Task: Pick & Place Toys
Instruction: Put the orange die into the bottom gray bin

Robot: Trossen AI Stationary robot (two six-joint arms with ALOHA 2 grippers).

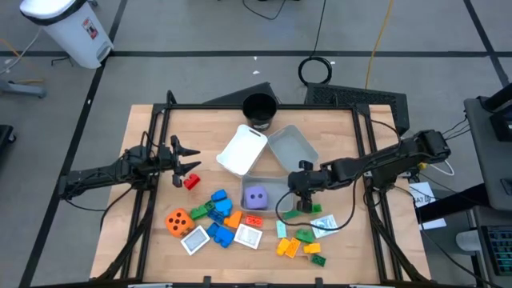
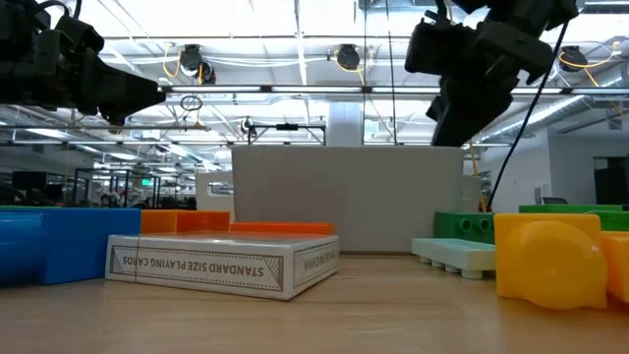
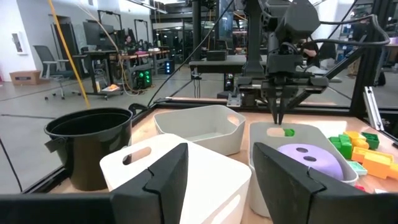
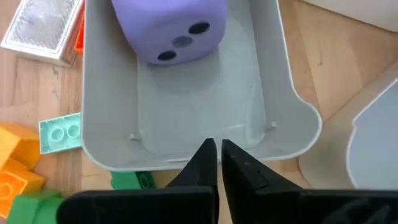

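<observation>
The purple die (image 1: 255, 198) lies in a translucent grey tray (image 4: 283, 93). My right gripper (image 4: 217, 155) hangs shut above that tray's right-hand wall, pointing slantwise down, with nothing between its fingers; the left wrist view shows it too (image 3: 277, 115). A green block (image 4: 134, 180) lies on the table just outside that wall. Near the front edge lie an orange die (image 1: 178, 222), blue blocks (image 1: 218, 196), white-edged boxes of playing cards and yellow and green blocks (image 1: 290, 246). My left gripper (image 1: 188, 160) waits open at the table's left, above a red block (image 1: 191, 182).
A white tray (image 1: 242, 150) and a second grey tray (image 1: 292, 148) stand behind the die's tray, with a black cup (image 1: 259, 108) at the far edge. A black frame (image 1: 364, 144) runs along the table's sides. Bare wood shows between the red block and the left rail.
</observation>
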